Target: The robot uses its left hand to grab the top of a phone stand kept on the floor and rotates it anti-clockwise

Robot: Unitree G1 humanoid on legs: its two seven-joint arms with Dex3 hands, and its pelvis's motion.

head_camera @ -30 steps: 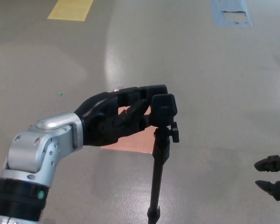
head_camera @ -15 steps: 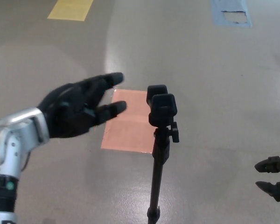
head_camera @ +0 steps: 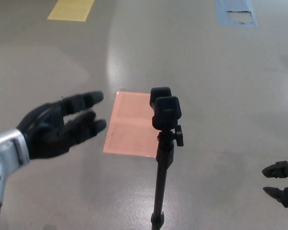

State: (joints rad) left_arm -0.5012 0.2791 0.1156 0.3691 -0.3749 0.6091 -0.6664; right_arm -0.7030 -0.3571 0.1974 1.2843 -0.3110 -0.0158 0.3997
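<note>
Left hand [head_camera: 55,127] withdrawn, phone stand [head_camera: 164,143] released

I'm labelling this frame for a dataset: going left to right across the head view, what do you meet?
Left hand → orange floor patch → phone stand → right hand, only partly in view at the edge.

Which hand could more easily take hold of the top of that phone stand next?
Probably the left hand: open, fingers pointing toward the phone stand. The right hand sits low at the picture's edge.
</note>
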